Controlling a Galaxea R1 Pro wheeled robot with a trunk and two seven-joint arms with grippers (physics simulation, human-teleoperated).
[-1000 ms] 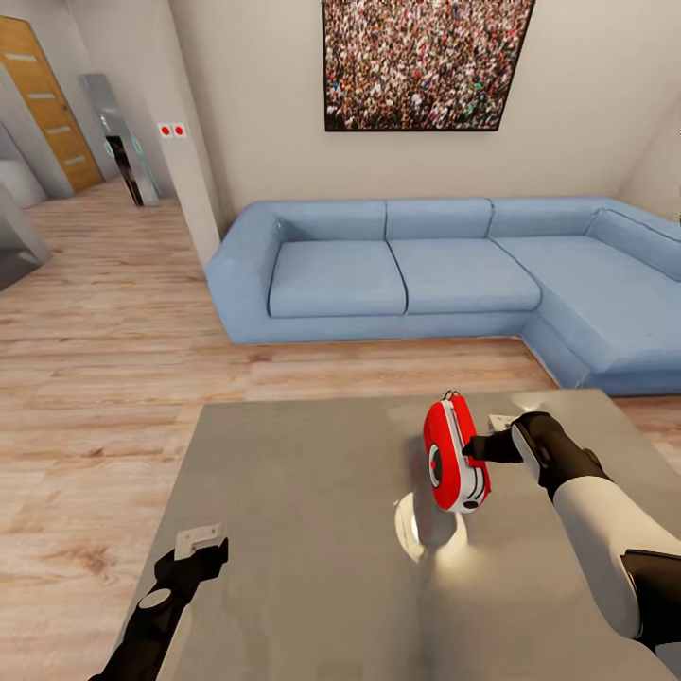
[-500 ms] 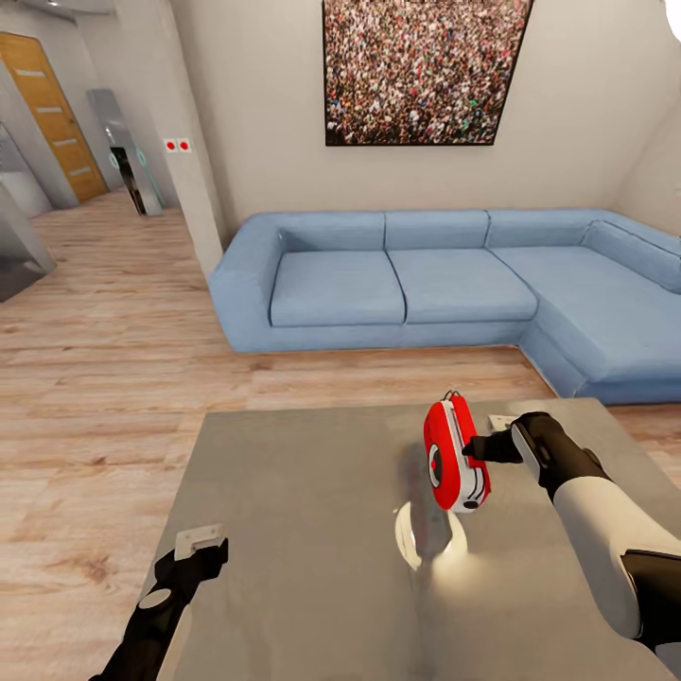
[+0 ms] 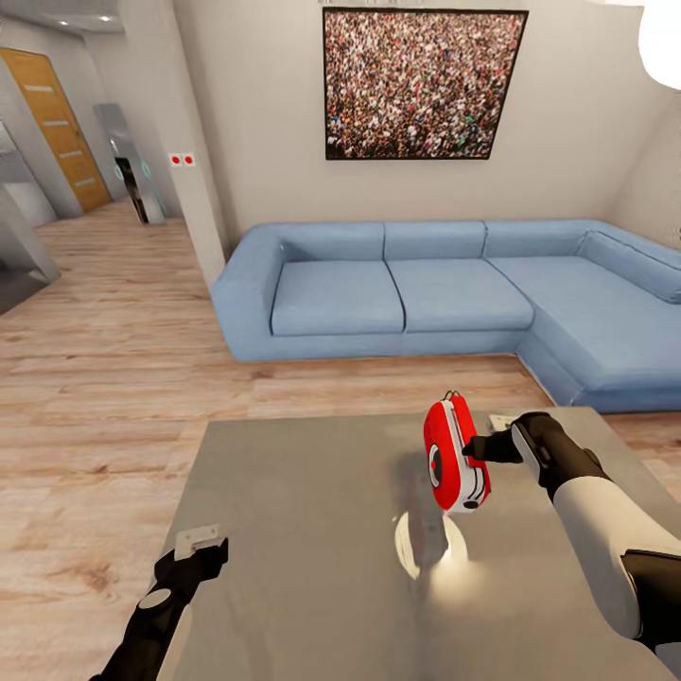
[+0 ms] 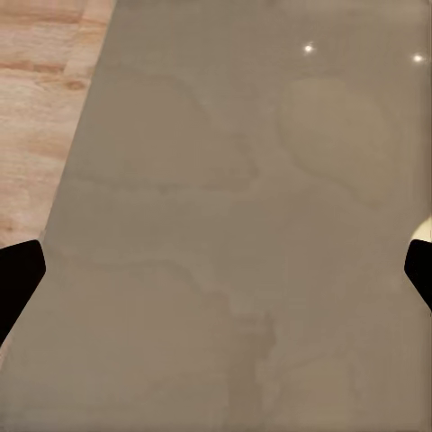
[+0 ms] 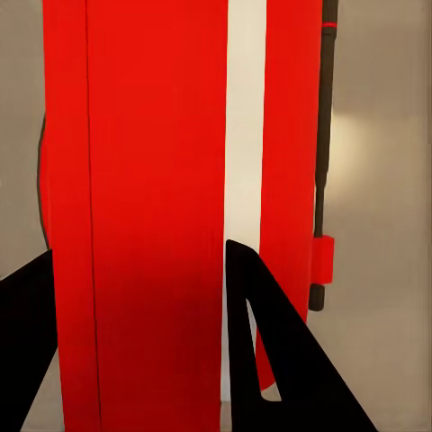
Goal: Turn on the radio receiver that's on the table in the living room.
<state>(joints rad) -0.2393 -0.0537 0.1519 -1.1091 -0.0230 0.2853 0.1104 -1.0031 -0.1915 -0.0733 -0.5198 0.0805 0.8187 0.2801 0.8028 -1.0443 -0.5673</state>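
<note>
The red radio receiver (image 3: 452, 456) with its white edge band stands on edge, dial facing left, just above the grey table (image 3: 303, 492). My right gripper (image 3: 476, 447) is shut on its side from the right. In the right wrist view the red and white radio receiver (image 5: 144, 180) sits between the dark fingers (image 5: 261, 342) of the right gripper (image 5: 135, 270). My left gripper (image 3: 200, 544) hangs open over the table's near left corner, holding nothing. The left wrist view shows the left gripper (image 4: 216, 270) wide open over the bare table (image 4: 225, 180).
A blue L-shaped sofa (image 3: 407, 293) runs behind the table and along the right. A framed crowd picture (image 3: 421, 83) hangs above it. Light wood floor (image 3: 104, 359) stretches left to a hallway with a wooden door (image 3: 52, 123). A pendant lamp (image 3: 662, 38) hangs top right.
The whole view has shifted down a little, so the camera moved. The radio receiver stays in my right gripper's hold, and the left gripper keeps its place.
</note>
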